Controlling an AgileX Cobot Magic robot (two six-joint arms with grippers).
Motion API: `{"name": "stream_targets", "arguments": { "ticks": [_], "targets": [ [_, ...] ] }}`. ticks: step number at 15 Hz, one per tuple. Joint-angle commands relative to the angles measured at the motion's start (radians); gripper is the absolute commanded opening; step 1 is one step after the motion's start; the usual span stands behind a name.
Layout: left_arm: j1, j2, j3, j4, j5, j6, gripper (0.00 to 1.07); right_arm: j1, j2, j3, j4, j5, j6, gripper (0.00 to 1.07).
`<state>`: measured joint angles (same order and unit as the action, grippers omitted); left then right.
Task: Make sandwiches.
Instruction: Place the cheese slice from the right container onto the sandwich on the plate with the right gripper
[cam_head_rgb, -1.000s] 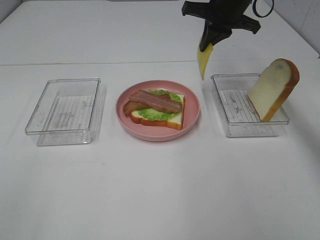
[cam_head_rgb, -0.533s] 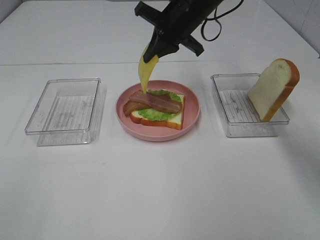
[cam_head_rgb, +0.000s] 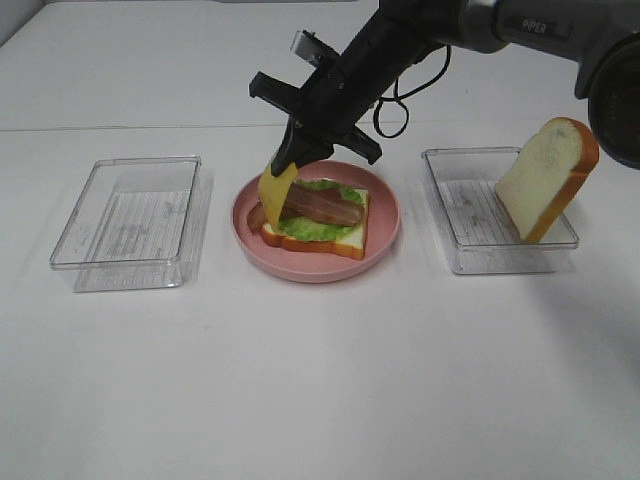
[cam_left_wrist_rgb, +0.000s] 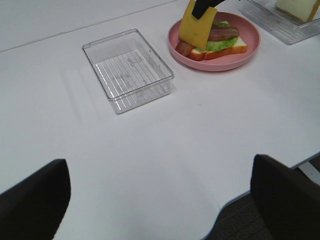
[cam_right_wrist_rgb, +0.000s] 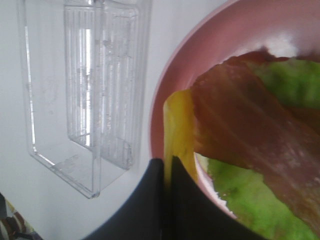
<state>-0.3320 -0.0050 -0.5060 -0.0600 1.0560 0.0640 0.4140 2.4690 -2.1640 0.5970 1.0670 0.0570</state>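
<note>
"PIPER" lettering marks the right arm (cam_head_rgb: 540, 25), whose right tool (cam_head_rgb: 287, 160) pinches a thin, flat yellow cheese (cam_head_rgb: 274, 192) hanging over the plate's left rim. Below, on a round pink plate (cam_head_rgb: 385, 215), lie bread (cam_head_rgb: 330, 240), ruffled lettuce (cam_head_rgb: 310, 228) and bacon (cam_head_rgb: 320, 205). Left tool (cam_left_wrist_rgb: 160, 200) gapes, empty. Clear ribbed trays (cam_head_rgb: 125, 220) flank the plate; the right tray (cam_head_rgb: 470, 250) holds a leaning slice (cam_head_rgb: 545, 180).

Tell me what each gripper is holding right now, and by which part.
The right gripper pinches the yellow cheese slice by its top edge. The left gripper holds nothing.
</note>
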Motion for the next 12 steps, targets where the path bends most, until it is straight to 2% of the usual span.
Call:
{"name": "stream_targets", "arguments": {
  "ticks": [1,2,6,8,11,12],
  "targets": [
    [-0.001,-0.022,0.006,-0.004,-0.009,-0.001,0.93,-0.003,-0.001,0.0,-0.082,0.0,0.043,0.0],
    [-0.001,-0.022,0.006,-0.004,-0.009,-0.001,0.93,-0.003,-0.001,0.0,-0.082,0.0,0.043,0.0],
    [-0.001,-0.022,0.006,-0.004,-0.009,-0.001,0.93,-0.003,-0.001,0.0,-0.21,0.006,0.112,0.0],
    [-0.001,-0.022,0.006,-0.004,-0.009,-0.001,0.93,-0.003,-0.001,0.0,-0.216,0.009,0.112,0.27],
    [-0.001,-0.022,0.006,-0.004,-0.009,-0.001,0.93,-0.003,-0.007,-0.005,-0.224,0.033,0.106,0.75],
    [-0.001,-0.022,0.006,-0.004,-0.009,-0.001,0.93,-0.003,-0.01,-0.006,-0.231,0.039,0.104,0.77]
  ]
}}
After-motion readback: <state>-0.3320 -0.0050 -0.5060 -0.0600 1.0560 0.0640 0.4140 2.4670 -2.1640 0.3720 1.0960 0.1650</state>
